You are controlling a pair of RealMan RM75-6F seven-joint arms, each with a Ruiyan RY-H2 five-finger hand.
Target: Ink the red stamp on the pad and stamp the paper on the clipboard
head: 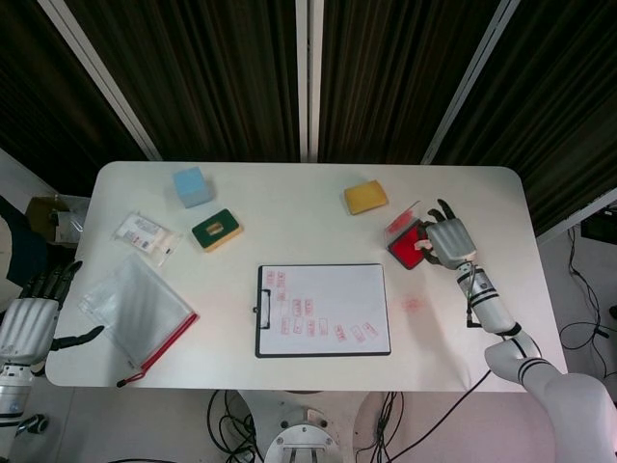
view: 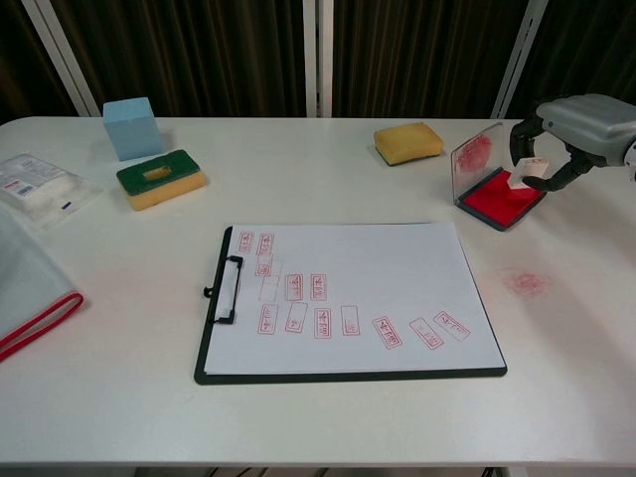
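Stamp [view: 524, 169] down on the ink pad [view: 500, 196], pinched in my right hand [view: 581, 124].
Clipboard [view: 348, 373] paper [view: 378, 268] carries rows of red marks, unreadable. White table [view: 328, 179] has a red smudge [view: 524, 283]; dark curtains behind. My left hand [head: 27, 318] hangs off the table edge, fingers apart, holding nothing.

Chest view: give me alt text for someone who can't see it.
The right hand holds the stamp down on the open red ink pad at the table's right. A clipboard with already-stamped paper lies centre; sponges sit behind.
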